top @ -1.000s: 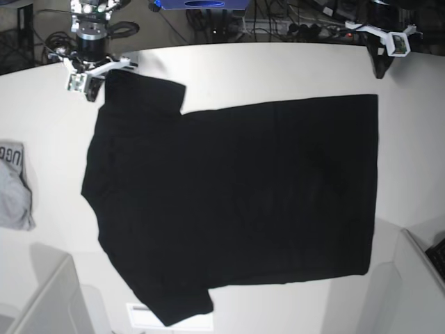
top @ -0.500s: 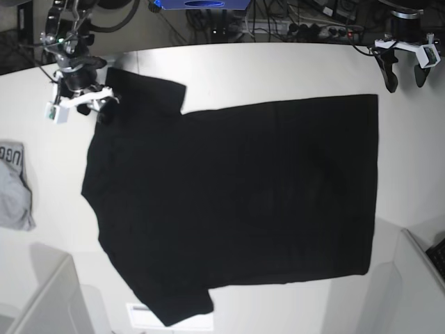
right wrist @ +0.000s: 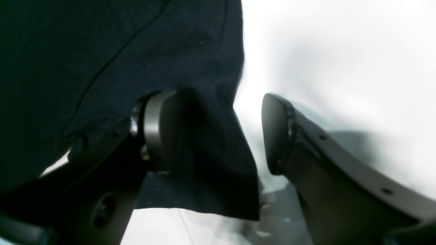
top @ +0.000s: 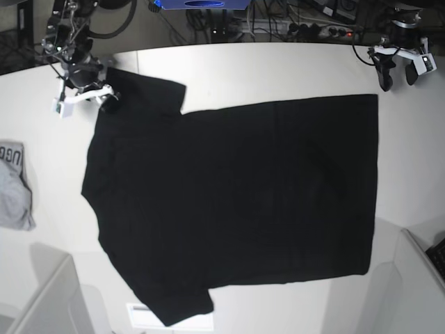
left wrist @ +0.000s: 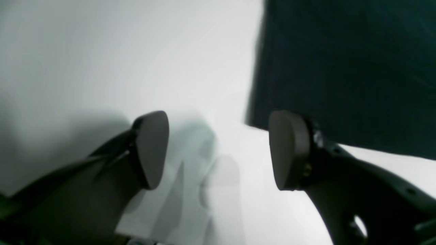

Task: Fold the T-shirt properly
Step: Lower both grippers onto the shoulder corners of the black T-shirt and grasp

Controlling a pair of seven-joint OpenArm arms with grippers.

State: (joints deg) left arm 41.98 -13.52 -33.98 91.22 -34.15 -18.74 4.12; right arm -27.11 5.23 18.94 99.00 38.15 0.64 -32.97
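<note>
The black T-shirt [top: 236, 202] lies flat on the white table [top: 278, 69], its sleeves toward the left of the base view. My right gripper [top: 104, 97] is at the far sleeve corner. In the right wrist view it [right wrist: 214, 132] is open, with the sleeve's edge [right wrist: 211, 170] lying on the table below the fingers [right wrist: 276, 136]. My left gripper [top: 386, 80] is open and empty just beyond the far hem corner. In the left wrist view it [left wrist: 218, 149] hovers over bare table, with the shirt corner [left wrist: 340, 68] next to one fingertip [left wrist: 289, 149].
A small grey lettered garment [top: 14, 184] lies at the table's left edge. White bins stand at the near left [top: 42, 299] and near right [top: 417, 278]. Cables and a power strip [top: 313, 28] run behind the table's far edge.
The right arm moved down at the sleeve corner. The left arm moved down and a little right, just beyond the far hem corner. The shirt has not moved.
</note>
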